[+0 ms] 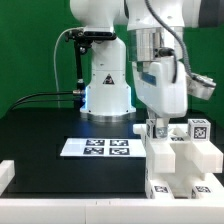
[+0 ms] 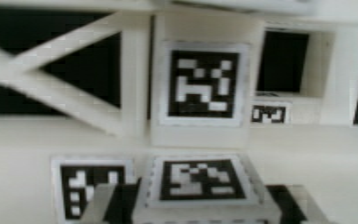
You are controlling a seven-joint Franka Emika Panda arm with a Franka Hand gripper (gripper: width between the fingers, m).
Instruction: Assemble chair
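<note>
Several chunky white chair pieces (image 1: 185,160) with black-and-white tags stand clustered on the black table at the exterior view's right. My gripper (image 1: 157,128) reaches down onto the back-left part of this cluster. In the wrist view, my gripper (image 2: 202,205) has its dark fingers (image 2: 286,200) on both sides of a small white tagged block (image 2: 197,182) and appears shut on it. Behind it stand an upright tagged piece (image 2: 202,85) and a white frame with crossed bars (image 2: 51,70). A small tag (image 2: 268,115) shows beside the upright piece.
The marker board (image 1: 100,147) lies flat on the black table, left of the chair pieces. The robot base (image 1: 107,85) stands at the back with cables to its left. A white rim (image 1: 60,190) runs along the table's front edge.
</note>
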